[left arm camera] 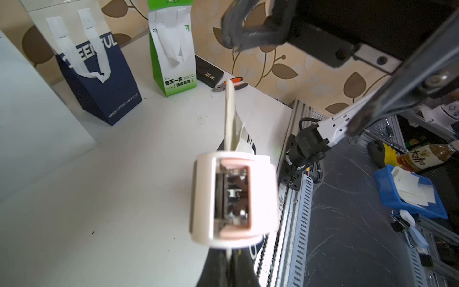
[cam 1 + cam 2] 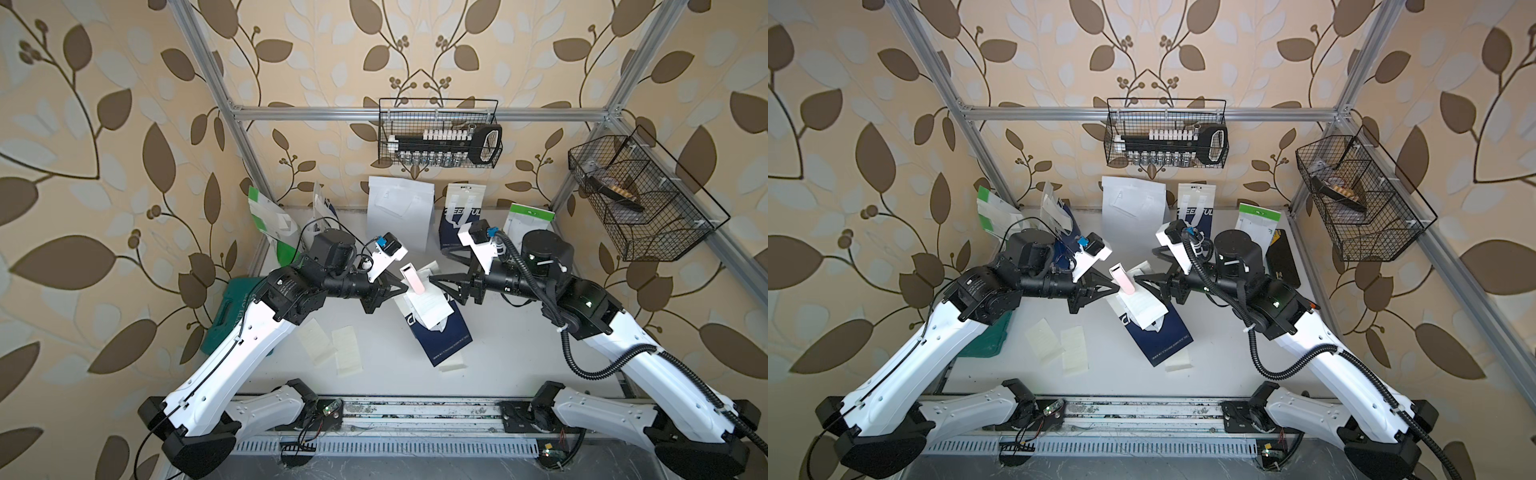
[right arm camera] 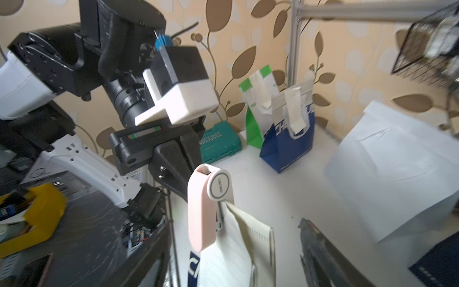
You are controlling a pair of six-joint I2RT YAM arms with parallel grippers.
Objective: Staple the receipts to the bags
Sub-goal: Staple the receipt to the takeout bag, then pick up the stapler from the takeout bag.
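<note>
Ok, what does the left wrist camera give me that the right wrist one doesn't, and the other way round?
Only the left wrist view: the stapler end-on, the standing CHEERFUL bag, the black case and the orange-handled pliers next to it.
Only the right wrist view: the stapler's pink side, the teal case and the blue bag standing near it.
Both: the stapler with a receipt in its mouth, above the navy bag.

Stapler (image 2: 412, 277) and receipt (image 2: 432, 305) held above bag (image 2: 446, 343), at table (image 2: 519, 353) middle
</note>
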